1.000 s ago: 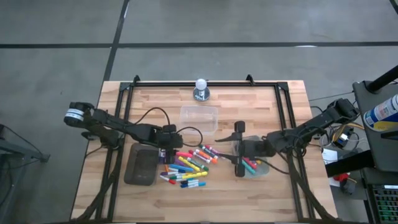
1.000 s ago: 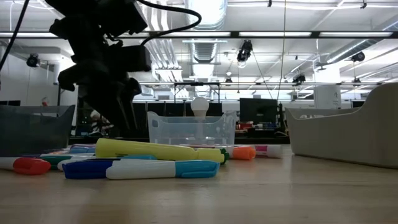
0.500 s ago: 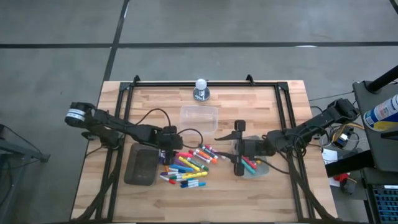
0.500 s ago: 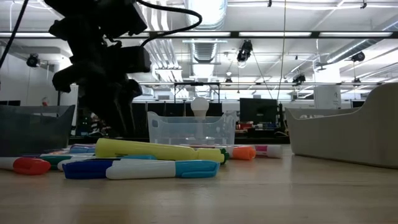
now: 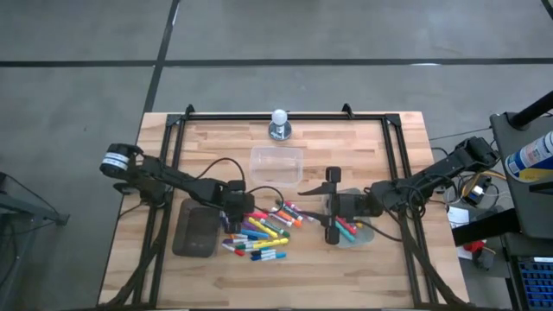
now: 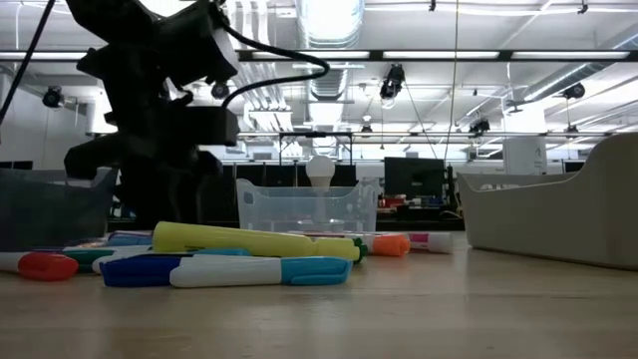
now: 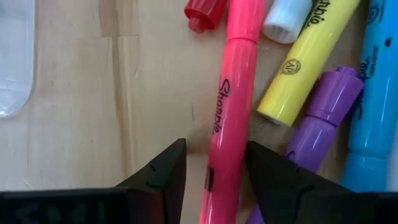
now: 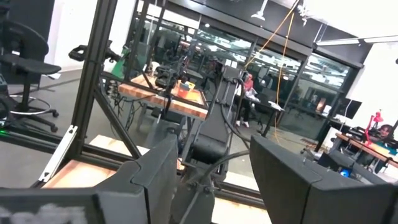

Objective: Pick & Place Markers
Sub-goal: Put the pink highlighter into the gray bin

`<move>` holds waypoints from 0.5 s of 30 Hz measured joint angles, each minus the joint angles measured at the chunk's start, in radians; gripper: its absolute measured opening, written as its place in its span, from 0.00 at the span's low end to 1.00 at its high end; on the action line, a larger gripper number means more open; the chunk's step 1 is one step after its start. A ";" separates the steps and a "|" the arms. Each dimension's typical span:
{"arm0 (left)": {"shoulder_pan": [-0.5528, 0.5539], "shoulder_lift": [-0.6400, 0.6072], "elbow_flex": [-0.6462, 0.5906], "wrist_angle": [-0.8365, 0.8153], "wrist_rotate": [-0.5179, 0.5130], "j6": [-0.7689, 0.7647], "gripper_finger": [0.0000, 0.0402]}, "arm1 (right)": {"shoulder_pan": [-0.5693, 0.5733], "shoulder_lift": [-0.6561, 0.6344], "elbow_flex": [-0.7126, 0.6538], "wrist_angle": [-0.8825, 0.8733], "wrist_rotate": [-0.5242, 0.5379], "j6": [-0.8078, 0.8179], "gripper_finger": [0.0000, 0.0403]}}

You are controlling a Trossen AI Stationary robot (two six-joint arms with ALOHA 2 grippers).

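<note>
A pink Sharpie marker point(image 7: 231, 118) lies flat on the wooden table point(image 5: 346, 138), its body running between the two dark fingertips point(image 7: 165, 168) of the left gripper point(image 5: 233, 210), which stand spread on either side of it and are not yet pressed against it. It belongs to the loose pile of markers point(image 5: 263, 231) spread at the table's centre, toward six o'clock; in the left wrist view a yellow highlighter point(image 7: 305, 59), a purple marker point(image 7: 323, 121) and a blue marker point(image 7: 373, 106) lie just beside it, and a red cap point(image 7: 205, 12) and a white marker end point(image 7: 286, 18) sit near its far end. The step in hand looks like the pick: the left gripper is low over the pile's nine o'clock edge, beside the dark grey tray point(image 5: 195, 231). The next move calls for closing squarely on the pink barrel without snagging the purple neighbour, which lies almost touching it, then lifting clear. The right gripper point(image 5: 331, 207) waits at three o'clock of the pile, over a clear tub point(image 5: 367, 231) that already holds a few markers, its fingers wide apart and holding nothing. Another clear tub point(image 5: 276, 161) stands at twelve o'clock.
</note>
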 joint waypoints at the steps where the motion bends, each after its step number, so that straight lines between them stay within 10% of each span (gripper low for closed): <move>1: 0.000 0.010 0.002 0.003 -0.001 0.003 0.40 | 0.000 0.000 0.000 0.000 0.000 0.000 0.48; 15: 0.001 0.025 0.034 0.016 -0.008 0.044 0.12 | 0.000 0.000 0.000 0.000 0.000 0.004 0.48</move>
